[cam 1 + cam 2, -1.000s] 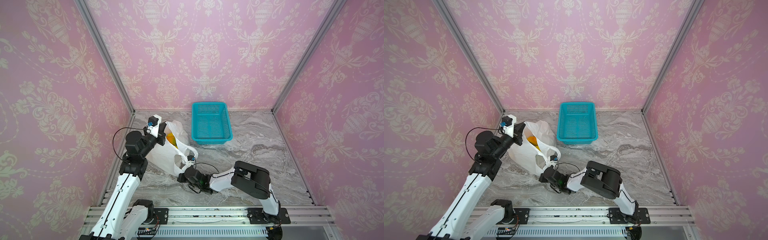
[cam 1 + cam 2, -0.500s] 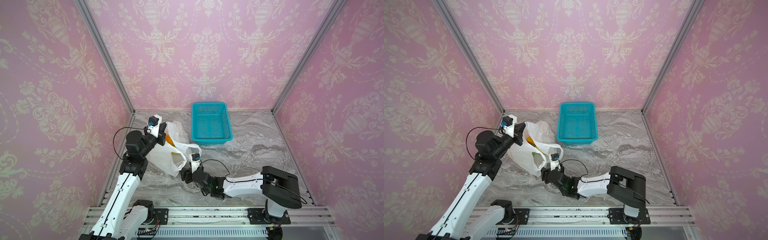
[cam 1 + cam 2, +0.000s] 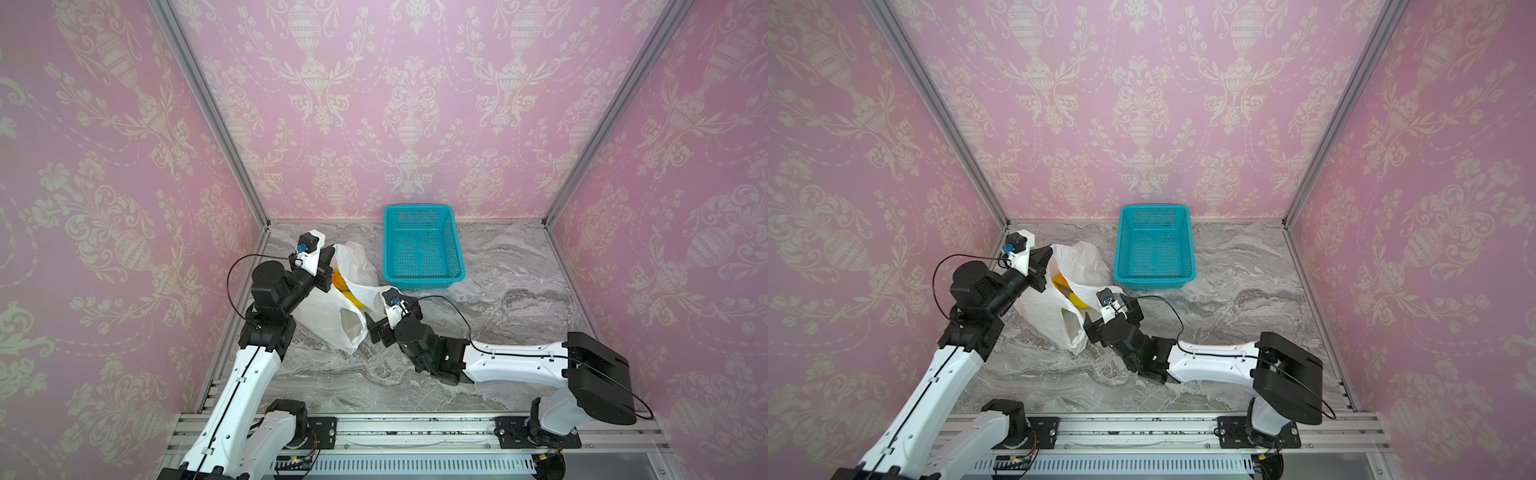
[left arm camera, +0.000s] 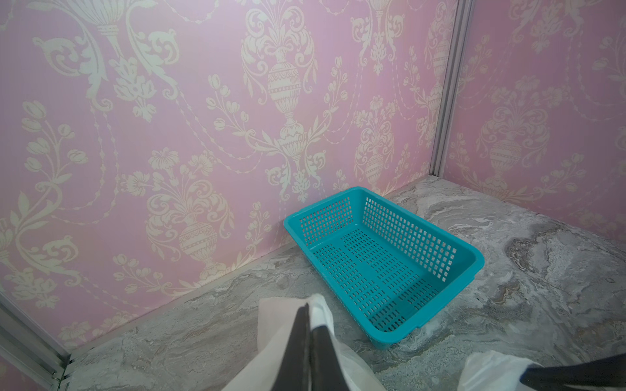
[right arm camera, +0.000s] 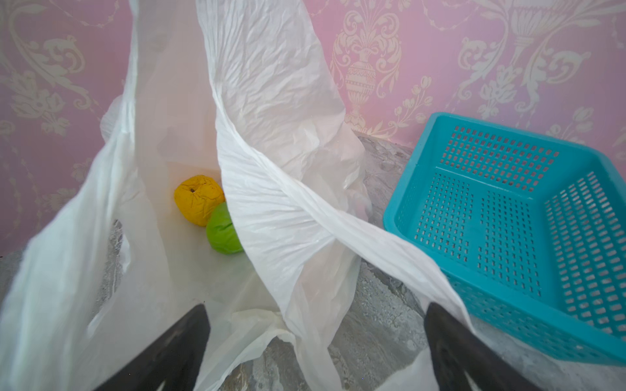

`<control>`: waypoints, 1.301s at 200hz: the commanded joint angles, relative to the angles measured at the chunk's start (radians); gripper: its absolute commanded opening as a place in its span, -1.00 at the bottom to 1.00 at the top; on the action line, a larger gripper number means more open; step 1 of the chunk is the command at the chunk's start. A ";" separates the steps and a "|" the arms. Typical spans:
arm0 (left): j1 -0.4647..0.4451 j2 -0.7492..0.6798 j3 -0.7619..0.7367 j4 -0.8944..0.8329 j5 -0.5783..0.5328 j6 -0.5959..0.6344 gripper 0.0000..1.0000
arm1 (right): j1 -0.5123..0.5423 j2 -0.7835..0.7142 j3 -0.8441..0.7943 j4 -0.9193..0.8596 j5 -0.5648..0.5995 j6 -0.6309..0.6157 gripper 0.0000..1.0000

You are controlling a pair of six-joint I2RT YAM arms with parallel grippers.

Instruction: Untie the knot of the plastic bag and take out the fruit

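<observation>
Grey marbled tabletop (image 3: 519, 299) runs back from a metal rail (image 3: 415, 432) at the front. Nearest, the right gripper (image 5: 315, 306) stands spread wide at the mouth of the white plastic bag (image 3: 320, 316), where yellow and green fruit (image 5: 198, 199) lies inside. Further back, the left gripper (image 4: 309, 315) is pinched tight on the bag's edge. Beyond, a teal basket (image 3: 422, 284) sits by pink patterned walls (image 3: 407, 104).
</observation>
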State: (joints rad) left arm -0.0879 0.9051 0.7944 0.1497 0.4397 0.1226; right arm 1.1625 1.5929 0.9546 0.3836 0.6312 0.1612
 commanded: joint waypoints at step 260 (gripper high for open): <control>-0.008 0.072 0.065 -0.105 0.098 0.066 -1.00 | -0.251 -0.064 0.231 -0.362 -0.044 -0.094 -1.00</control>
State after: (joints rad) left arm -0.0879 0.9638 0.8116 0.1169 0.4896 0.1421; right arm 0.9237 1.6333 1.2453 -0.0235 0.5175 0.0010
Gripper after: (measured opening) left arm 0.046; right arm 0.042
